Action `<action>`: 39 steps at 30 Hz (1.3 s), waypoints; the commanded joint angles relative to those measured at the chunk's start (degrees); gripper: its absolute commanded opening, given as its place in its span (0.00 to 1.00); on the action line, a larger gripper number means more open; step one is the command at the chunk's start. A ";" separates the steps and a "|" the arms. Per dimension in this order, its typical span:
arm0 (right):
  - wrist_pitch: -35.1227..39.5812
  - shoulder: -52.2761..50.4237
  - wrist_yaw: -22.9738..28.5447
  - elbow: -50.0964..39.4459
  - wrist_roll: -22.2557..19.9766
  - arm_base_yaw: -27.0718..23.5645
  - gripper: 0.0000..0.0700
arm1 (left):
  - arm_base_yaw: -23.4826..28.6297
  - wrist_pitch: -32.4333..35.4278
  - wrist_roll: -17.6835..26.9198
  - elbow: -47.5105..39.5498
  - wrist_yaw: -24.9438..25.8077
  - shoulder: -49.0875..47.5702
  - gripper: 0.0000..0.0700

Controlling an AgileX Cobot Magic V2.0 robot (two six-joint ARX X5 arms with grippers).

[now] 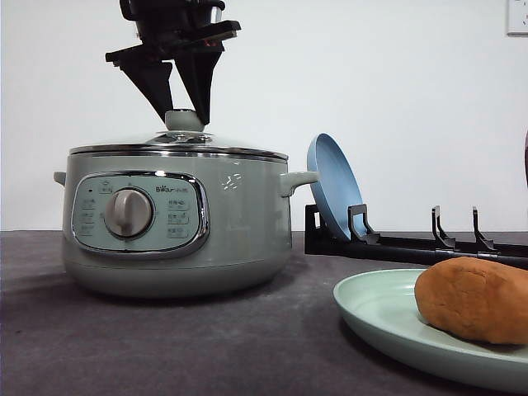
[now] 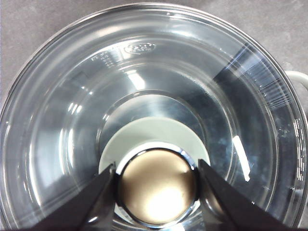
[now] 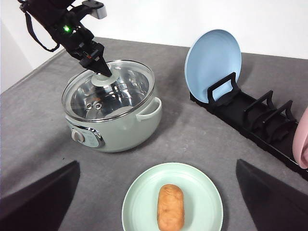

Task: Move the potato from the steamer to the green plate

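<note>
On the dark grey table (image 1: 165,346), at about four o'clock in the front view, the potato (image 1: 474,299) lies on the green plate (image 1: 375,318). Farther back at nine o'clock sits the steamer (image 1: 177,223), lid (image 2: 62,120) on, the left gripper (image 1: 183,103) closed on its knob (image 2: 158,185). The right gripper (image 3: 154,202) hangs spread wide above the plate.

The steamer (image 1: 177,223) stood at the left on the dark table (image 1: 165,346), its glass lid (image 1: 177,147) on. The left gripper (image 1: 185,103) hung above it, its 2 black fingers (image 1: 153,82) closed on the green knob (image 1: 184,120). At the near right, the potato (image 1: 474,299) lay on the green plate (image 1: 379,318). Farther back, a blue plate (image 1: 334,186) leaned upright in a black rack (image 1: 412,246).
</note>
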 commanded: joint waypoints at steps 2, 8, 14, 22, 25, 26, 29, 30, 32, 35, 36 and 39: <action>0.68 0.31 0.06 0.92 -0.39 0.31 0.94 | -0.23 0.37 -1.19 0.96 0.48 2.80 0.00; 0.66 0.31 0.04 0.92 -0.37 0.31 0.94 | -0.23 0.20 -2.14 0.96 0.48 2.79 0.15; 0.65 0.31 0.02 0.92 -0.34 0.31 0.94 | -0.23 0.48 -2.32 0.98 0.46 2.01 0.79; 0.60 0.31 0.02 0.92 -0.26 0.31 0.94 | -0.23 0.53 -2.48 0.98 0.46 -3.31 0.98; 0.41 0.31 0.03 0.92 -0.26 0.31 0.94 | -0.23 0.00 -2.48 0.98 0.46 -6.57 0.98; 0.40 0.31 0.02 0.92 -0.26 0.31 0.94 | -0.23 -0.30 -2.49 0.98 0.46 -7.76 0.98; 0.36 0.31 0.02 0.92 -0.26 0.31 0.94 | -0.25 -0.94 -2.50 0.98 0.46 -11.47 0.98; 0.33 0.31 0.02 0.92 -0.26 0.31 0.94 | -0.29 -0.98 -2.51 0.98 0.46 -12.85 0.98; 0.33 0.31 0.02 0.92 -0.26 0.31 0.94 | -0.74 -1.05 -2.51 0.98 0.46 -15.42 0.98; 0.33 0.31 0.02 0.92 -0.26 0.31 0.94 | -1.88 -1.48 -2.43 0.98 0.46 -19.38 0.97; 0.33 0.31 0.02 0.92 -0.26 0.31 0.94 | -2.31 -1.72 -2.36 0.98 0.46 -20.77 0.97; 0.37 0.31 0.04 0.92 -0.26 0.31 0.94 | -3.53 -2.77 -0.96 0.90 0.46 -24.23 0.97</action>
